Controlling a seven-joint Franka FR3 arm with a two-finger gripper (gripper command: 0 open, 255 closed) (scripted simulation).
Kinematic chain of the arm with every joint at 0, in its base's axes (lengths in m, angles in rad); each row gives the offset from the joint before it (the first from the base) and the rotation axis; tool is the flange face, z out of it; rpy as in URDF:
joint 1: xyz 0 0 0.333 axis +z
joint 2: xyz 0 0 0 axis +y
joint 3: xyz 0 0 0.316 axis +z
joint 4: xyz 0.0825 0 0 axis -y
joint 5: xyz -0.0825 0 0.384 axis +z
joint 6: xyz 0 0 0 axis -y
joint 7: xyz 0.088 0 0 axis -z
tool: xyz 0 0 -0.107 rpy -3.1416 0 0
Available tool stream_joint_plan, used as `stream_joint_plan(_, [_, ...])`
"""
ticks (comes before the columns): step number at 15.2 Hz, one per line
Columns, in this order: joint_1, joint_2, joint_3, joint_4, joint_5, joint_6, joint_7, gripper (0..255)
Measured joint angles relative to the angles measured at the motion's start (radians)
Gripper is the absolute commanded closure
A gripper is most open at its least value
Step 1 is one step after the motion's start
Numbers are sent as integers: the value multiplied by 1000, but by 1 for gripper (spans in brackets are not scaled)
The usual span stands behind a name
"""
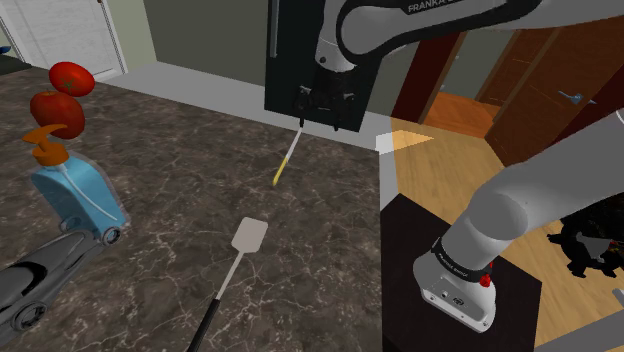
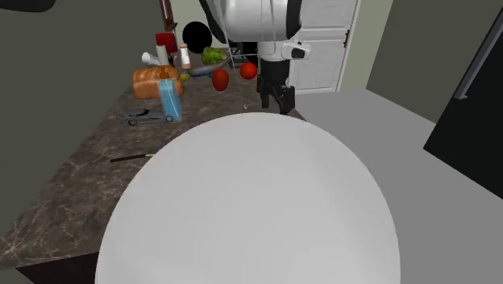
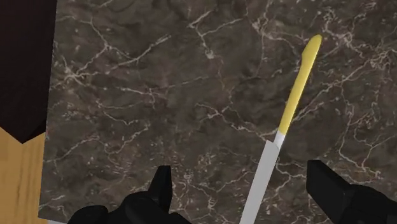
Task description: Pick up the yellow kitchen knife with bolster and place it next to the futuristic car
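we see gripper [image 1: 322, 104] at top centre of shoulder view, fingers [image 3: 162, 188] spread, clasping nothing, yellow-handled knife [image 1: 286, 158] on marble counter [image 1: 180, 150] just below it, blade running between fingers untouched, silver car [image 1: 28, 288] at lower left, well apart from knife

Dim, even light; marble counter [image 1: 180, 170] dark, matte; wood floor [image 1: 440, 165] brightest; white arm [image 1: 520, 210] softly shaded.

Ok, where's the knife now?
The knife lies on the counter at the shoulder view's middle, just below the open pincer, beyond the spatula.
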Motion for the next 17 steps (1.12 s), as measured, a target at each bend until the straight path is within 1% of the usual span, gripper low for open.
stream_joint_plan(3, [-38,113,48,38,-60,61,135,0])
stream_joint_plan(5, [-57,204,81,78,-116,95,242,0])
stream_joint_plan(9, [-77,393,106,169,-255,144,455,0])
stream_joint_plan(11, [-75,431,103,182,-285,156,500,0])
stream_joint_plan(17, [-73,494,92,163,-337,226,542,0])
